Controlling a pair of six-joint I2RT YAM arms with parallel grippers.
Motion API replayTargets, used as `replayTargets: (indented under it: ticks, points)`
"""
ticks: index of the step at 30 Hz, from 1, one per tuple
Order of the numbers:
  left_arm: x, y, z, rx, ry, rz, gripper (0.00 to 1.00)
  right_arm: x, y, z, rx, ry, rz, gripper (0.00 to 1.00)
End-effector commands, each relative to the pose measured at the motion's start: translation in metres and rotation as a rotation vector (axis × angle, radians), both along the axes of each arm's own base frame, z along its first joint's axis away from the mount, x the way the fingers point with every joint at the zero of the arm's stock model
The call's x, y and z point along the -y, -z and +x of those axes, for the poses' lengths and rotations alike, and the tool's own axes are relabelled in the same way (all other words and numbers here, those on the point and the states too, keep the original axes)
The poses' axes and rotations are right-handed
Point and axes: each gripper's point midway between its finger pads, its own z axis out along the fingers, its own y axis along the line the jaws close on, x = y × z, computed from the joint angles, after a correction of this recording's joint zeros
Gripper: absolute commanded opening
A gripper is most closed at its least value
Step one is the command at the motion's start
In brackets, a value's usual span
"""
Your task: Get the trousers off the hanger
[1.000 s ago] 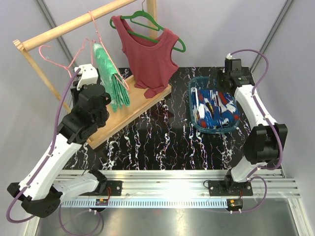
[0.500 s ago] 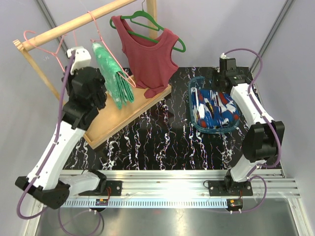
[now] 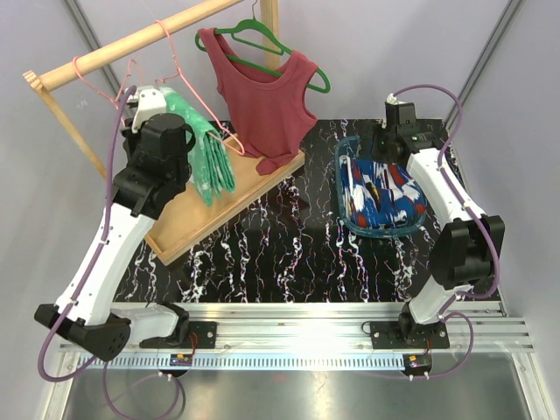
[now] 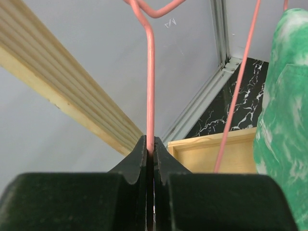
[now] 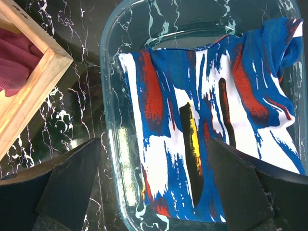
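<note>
The green-and-white tie-dye trousers [image 3: 206, 147] hang folded over a pink hanger [image 3: 172, 54] on the wooden rail [image 3: 131, 42]; they also show in the left wrist view [image 4: 284, 120]. My left gripper [image 3: 131, 103] is shut on the wire of a second, empty pink hanger [image 4: 150, 86], whose hook [image 3: 79, 66] is at the rail's left end. The blue trousers with red and white pattern [image 3: 382, 194] lie in a glass dish [image 3: 343, 188]. My right gripper [image 5: 154, 192] is open and empty just above the blue trousers [image 5: 207, 120].
A dark red tank top [image 3: 267, 101] hangs on a green hanger [image 3: 262, 37] at the rail's right. The rack's wooden base frame [image 3: 227, 206] lies on the black marble table; its corner [image 5: 38, 86] is left of the dish rim [image 5: 111, 120].
My left arm has shifted the empty pink hanger slightly at the rail's left end. My right gripper has shifted slightly left over the dish.
</note>
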Motion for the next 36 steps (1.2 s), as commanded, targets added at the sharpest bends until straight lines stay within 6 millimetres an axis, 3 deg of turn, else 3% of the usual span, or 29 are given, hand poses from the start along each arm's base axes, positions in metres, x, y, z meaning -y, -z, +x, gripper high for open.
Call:
replayTargets:
  ticks: [1, 4, 6, 7, 9, 11, 13, 17, 20, 28, 36]
  points:
    - [-0.001, 0.007, -0.012, 0.024, 0.026, -0.075, 0.00, -0.012, -0.021, 0.010, 0.063, -0.029, 0.007, 0.99]
    - [0.002, 0.006, -0.013, 0.026, 0.051, -0.098, 0.04, -0.015, -0.022, 0.009, 0.064, -0.034, 0.006, 0.99]
    - [0.005, 0.008, -0.013, 0.005, 0.079, -0.112, 0.20, -0.015, -0.024, 0.008, 0.069, -0.036, 0.007, 0.99]
    - [0.007, 0.002, -0.015, 0.016, 0.092, -0.131, 0.43, -0.015, -0.024, 0.007, 0.068, -0.037, 0.005, 0.99]
    - [0.018, 0.000, -0.013, 0.017, 0.162, -0.192, 0.58, -0.016, -0.026, 0.006, 0.072, -0.039, 0.004, 0.99]
    - [0.033, -0.005, -0.015, 0.025, 0.257, -0.272, 0.69, -0.015, -0.031, 0.005, 0.082, -0.041, 0.003, 1.00]
    - [0.040, -0.013, -0.022, 0.051, 0.323, -0.329, 0.75, -0.015, -0.034, 0.003, 0.086, -0.042, 0.005, 0.99]
    - [0.077, -0.032, -0.036, 0.104, 0.545, -0.501, 0.91, -0.018, -0.037, -0.004, 0.094, -0.060, 0.020, 1.00]
    - [0.099, -0.044, -0.051, 0.140, 0.688, -0.605, 0.99, -0.021, -0.040, -0.012, 0.113, -0.076, 0.045, 1.00]
    - [0.141, -0.085, -0.074, 0.257, 0.920, -0.824, 0.99, -0.028, -0.055, -0.043, 0.196, -0.089, 0.147, 1.00]
    - [0.170, -0.116, -0.053, 0.368, 0.986, -0.996, 0.99, -0.029, -0.055, -0.075, 0.198, -0.077, 0.213, 0.99]
